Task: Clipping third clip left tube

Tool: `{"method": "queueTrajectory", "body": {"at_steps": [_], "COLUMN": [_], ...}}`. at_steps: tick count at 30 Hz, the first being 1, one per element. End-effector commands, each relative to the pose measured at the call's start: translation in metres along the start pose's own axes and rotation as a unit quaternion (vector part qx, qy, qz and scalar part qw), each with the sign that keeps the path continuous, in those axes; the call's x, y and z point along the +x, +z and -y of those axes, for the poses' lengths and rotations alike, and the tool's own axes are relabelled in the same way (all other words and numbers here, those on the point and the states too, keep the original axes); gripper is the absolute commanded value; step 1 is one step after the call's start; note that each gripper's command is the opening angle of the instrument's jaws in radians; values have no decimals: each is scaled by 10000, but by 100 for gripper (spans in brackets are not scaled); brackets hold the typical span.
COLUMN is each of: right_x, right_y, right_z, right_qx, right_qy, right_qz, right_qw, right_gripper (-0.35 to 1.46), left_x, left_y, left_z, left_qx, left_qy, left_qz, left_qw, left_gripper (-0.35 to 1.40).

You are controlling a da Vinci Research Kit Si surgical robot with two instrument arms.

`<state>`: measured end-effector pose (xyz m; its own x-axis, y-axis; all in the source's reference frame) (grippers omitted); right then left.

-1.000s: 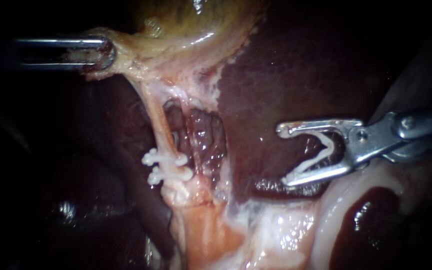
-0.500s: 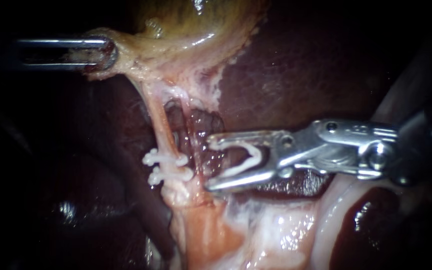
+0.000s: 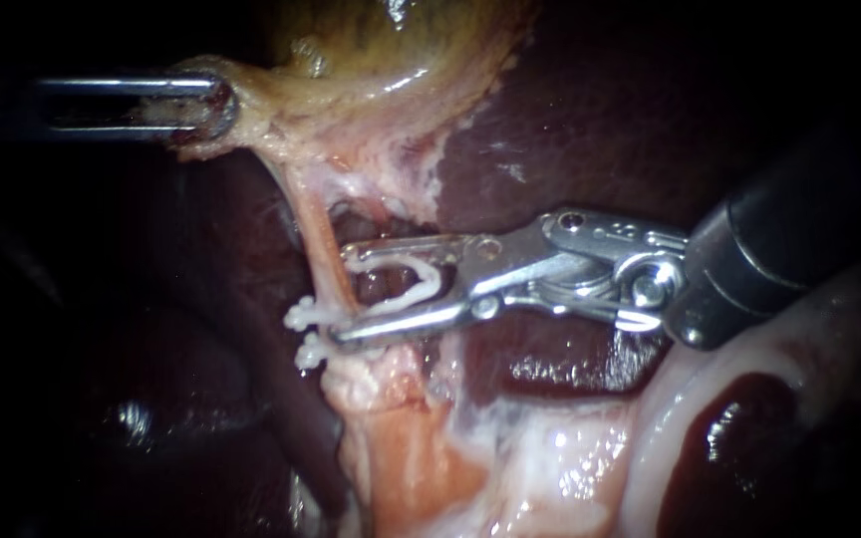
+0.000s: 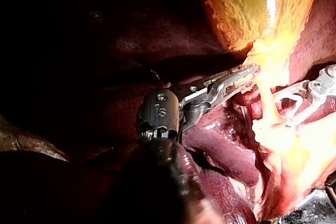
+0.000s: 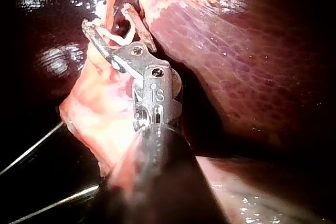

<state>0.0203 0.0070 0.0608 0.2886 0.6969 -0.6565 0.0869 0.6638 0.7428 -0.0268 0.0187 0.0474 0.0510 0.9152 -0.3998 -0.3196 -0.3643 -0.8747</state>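
The left tube (image 3: 316, 224) runs pale and thin from the gallbladder's (image 3: 381, 40) neck down to pink tissue. Two white clips (image 3: 307, 319) sit on its lower part. My right instrument (image 3: 343, 294) comes in from the right, its jaws wide apart around an open white clip (image 3: 430, 271). The jaw tips reach the tube's right side just above the two clips, the lower tip lying over them. In the right wrist view the same jaws (image 5: 107, 17) and clip (image 5: 118, 38) meet the pale strand. My left instrument (image 3: 201, 105) is shut on yellowish tissue at the gallbladder's neck (image 4: 262, 59), holding it taut.
Dark liver (image 3: 590, 130) lies behind and to the right of the tube. A thick pale fold of tissue (image 3: 670, 399) curves under the right instrument's shaft. Pink-white tissue (image 3: 401, 448) spreads below the clips.
My right instrument has travelled left across the liver with the open clip, and its jaw tips now reach the left tube. The left instrument and the two set clips have not moved.
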Motion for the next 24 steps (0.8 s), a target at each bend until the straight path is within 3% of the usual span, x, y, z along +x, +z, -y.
{"method": "queueTrajectory", "body": {"at_steps": [1,7,15,19,24], "right_x": [-1,0,19,33,58], "right_y": [1,13,41,52,49], "right_z": [-2,-11,-18,-14,-1], "right_qx": [0,-33,65,133,265], "right_qy": [-2,-4,0,5,-23], "right_qz": [0,-7,-378,-543,-737], "right_qw": [10000,10000,9993,9984,9969], "right_gripper": [50,50,50,50,50], "left_x": [0,0,-1,-1,-1], "left_y": [0,2,2,2,2], "left_z": [0,0,-1,-1,-1], "left_qx": [3,7,23,24,24], "left_qy": [0,1,0,0,0], "left_qz": [-1,-4,-12,-13,-13], "left_qw": [10000,10000,10000,10000,10000], "left_gripper": [-35,-35,-35,-35,-35]}}
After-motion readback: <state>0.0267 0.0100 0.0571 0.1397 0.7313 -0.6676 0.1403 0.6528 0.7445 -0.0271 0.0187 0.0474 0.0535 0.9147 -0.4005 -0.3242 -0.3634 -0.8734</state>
